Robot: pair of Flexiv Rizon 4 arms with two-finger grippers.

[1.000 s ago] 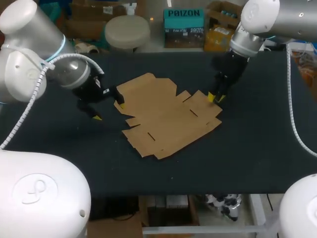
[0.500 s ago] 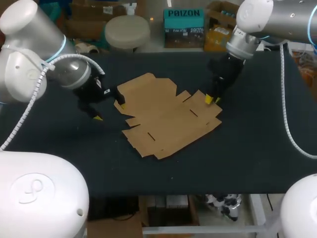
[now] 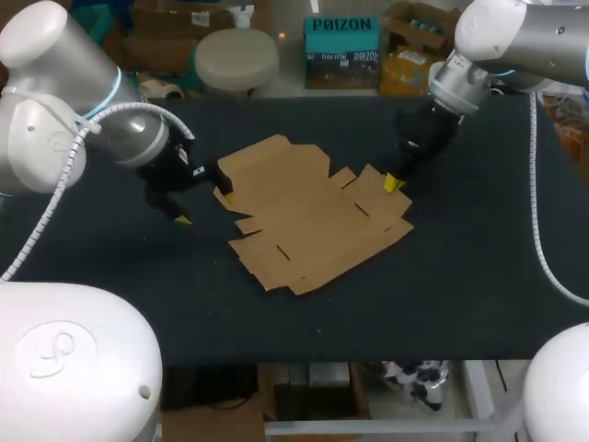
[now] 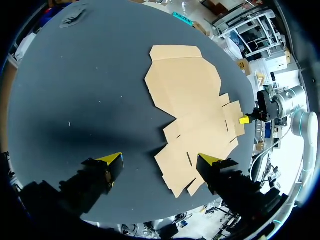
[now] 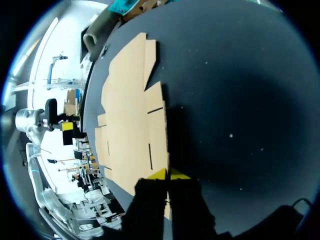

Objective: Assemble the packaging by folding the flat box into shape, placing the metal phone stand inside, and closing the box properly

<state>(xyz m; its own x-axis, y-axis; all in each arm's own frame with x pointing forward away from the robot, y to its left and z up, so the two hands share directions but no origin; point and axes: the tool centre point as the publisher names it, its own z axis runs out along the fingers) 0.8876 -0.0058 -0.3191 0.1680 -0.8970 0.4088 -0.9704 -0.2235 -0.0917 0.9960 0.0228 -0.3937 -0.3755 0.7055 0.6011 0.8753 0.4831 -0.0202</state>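
Note:
A flat brown cardboard box blank (image 3: 308,216) lies unfolded in the middle of the black table. My right gripper (image 3: 392,183) is at its far right flap. In the right wrist view the two yellow tips (image 5: 168,174) are pressed together over the flap's edge (image 5: 159,130), shut on the thin cardboard. My left gripper (image 3: 204,207) stands open at the blank's left edge. In its wrist view (image 4: 161,160) one finger hangs over the cardboard (image 4: 192,95) and the other over bare table. No metal phone stand shows in any view.
The black tabletop (image 3: 479,276) surrounds the blank on every side, with wide bare stretches to the right and along the front edge. My right arm's yellow tip (image 4: 244,120) shows in the left wrist view at the blank's far flap.
The right gripper's fingers have closed from half apart onto the flap's edge, and its wrist has shifted slightly. The left arm and the blank have stayed put.

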